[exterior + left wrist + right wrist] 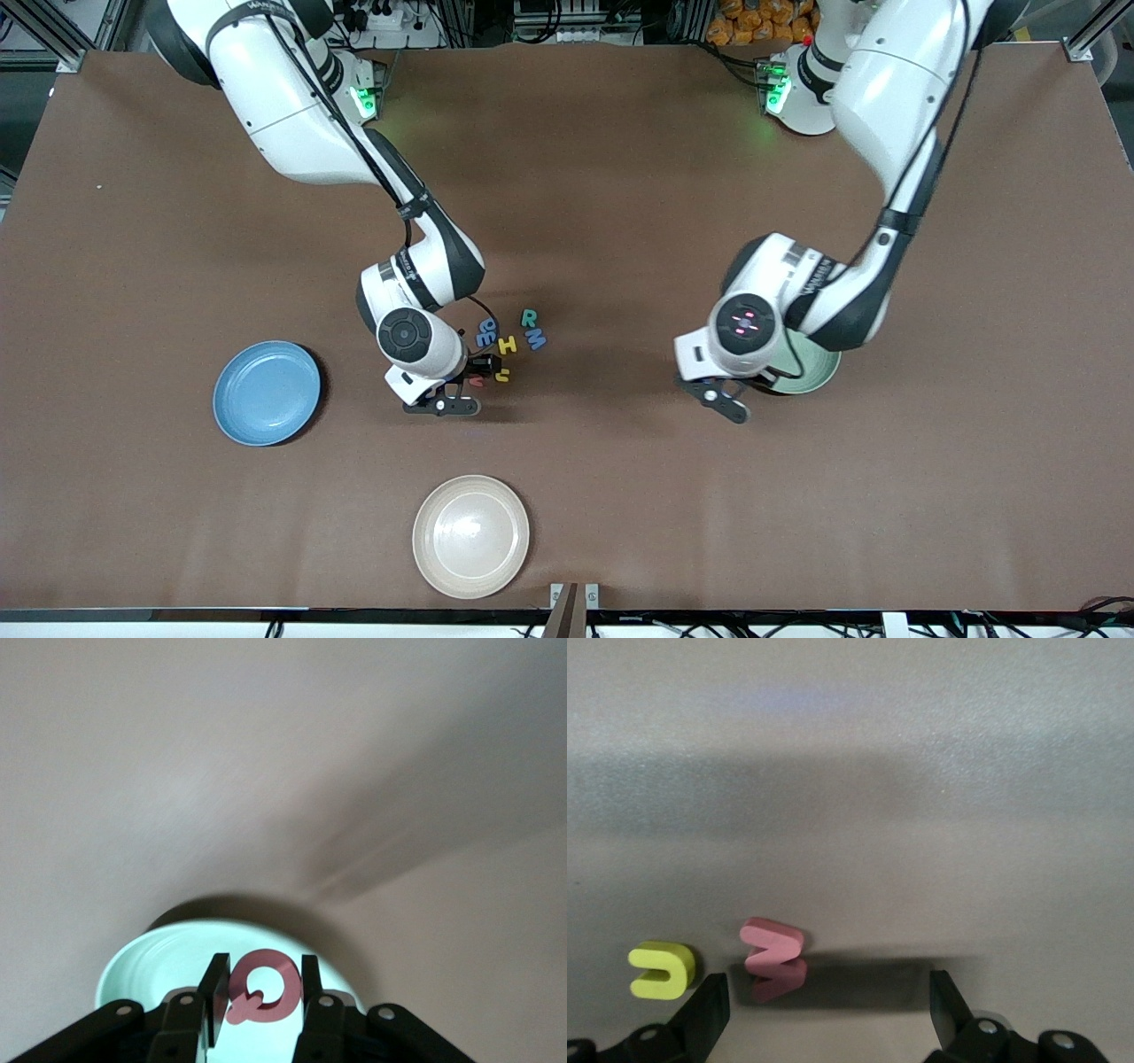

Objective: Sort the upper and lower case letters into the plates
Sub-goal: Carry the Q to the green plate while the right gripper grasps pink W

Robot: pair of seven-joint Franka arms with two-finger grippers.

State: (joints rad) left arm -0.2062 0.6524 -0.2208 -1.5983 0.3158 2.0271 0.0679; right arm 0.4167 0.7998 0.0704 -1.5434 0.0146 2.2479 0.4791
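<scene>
My left gripper (pixel 260 994) is shut on a red-pink letter Q (pixel 266 992) and hangs over the pale mint green plate (pixel 159 957), which the left hand partly hides (pixel 822 372). My right gripper (pixel 828 1014) is open and low over the table. A red-pink w (pixel 773 955) lies just ahead of its fingers, close to one of them, and a yellow u (pixel 660 970) lies outside them. Beside the right gripper (pixel 478 372) lie a teal R (pixel 529 317), a blue M (pixel 535 339), a yellow H (pixel 507 345) and another blue letter (pixel 485 334). The blue plate (pixel 266 392) holds nothing.
A cream-beige plate (pixel 470 535) sits near the table edge closest to the front camera. The blue plate is toward the right arm's end of the table and the mint plate toward the left arm's end, with the letter cluster between them.
</scene>
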